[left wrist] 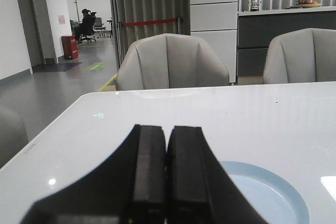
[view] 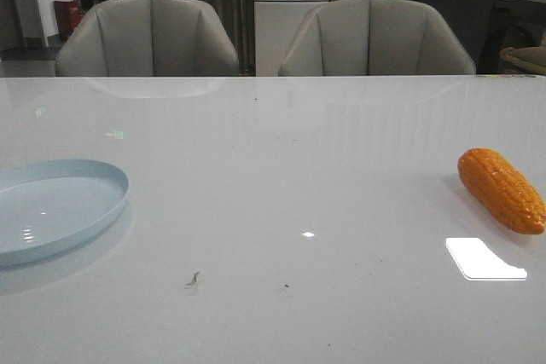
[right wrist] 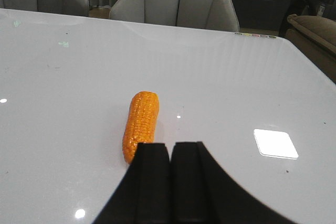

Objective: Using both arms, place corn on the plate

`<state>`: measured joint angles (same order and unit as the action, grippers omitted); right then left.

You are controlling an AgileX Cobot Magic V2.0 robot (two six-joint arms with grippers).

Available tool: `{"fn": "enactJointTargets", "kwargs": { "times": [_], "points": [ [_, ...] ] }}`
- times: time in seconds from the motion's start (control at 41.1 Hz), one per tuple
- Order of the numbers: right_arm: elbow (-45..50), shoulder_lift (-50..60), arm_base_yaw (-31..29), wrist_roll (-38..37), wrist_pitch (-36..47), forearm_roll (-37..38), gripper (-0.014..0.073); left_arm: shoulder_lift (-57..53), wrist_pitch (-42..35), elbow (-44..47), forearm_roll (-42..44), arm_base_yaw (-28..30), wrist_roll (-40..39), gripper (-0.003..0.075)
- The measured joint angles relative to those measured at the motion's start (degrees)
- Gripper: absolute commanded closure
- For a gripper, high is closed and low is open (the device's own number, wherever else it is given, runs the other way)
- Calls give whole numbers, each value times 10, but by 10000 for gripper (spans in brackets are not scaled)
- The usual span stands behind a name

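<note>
The orange-yellow corn (view: pixel 502 190) lies on the white table at the right edge of the front view. It also shows in the right wrist view (right wrist: pixel 139 123), just beyond my right gripper (right wrist: pixel 171 145), which is shut and empty, its near end partly hidden by the fingers. The pale blue plate (view: pixel 51 209) sits empty at the left edge of the front view. In the left wrist view the plate's rim (left wrist: pixel 286 192) shows beside my left gripper (left wrist: pixel 168 128), which is shut and empty. Neither gripper shows in the front view.
Two grey chairs (view: pixel 149 36) (view: pixel 375 38) stand behind the table's far edge. A bright light reflection (view: pixel 484 259) lies on the table near the corn. A small dark speck (view: pixel 194 279) marks the table's front middle.
</note>
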<state>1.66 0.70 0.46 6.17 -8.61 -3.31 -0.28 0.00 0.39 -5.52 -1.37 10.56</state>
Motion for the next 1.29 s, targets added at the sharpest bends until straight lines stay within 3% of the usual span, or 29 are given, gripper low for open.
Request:
{"fn": "enactJointTargets", "kwargs": {
  "times": [0.656, 1.094, 1.288],
  "points": [
    [0, 0, 0, 3, 3, 4, 568, 0, 0, 0, 0, 0, 0, 625],
    [0, 0, 0, 7, 175, 10, 568, 0, -98, 0, 0, 0, 0, 625],
    [-42, 0, 0, 1, 187, 10, 568, 0, -47, -40, 14, 0, 0, 625]
  ]
}}
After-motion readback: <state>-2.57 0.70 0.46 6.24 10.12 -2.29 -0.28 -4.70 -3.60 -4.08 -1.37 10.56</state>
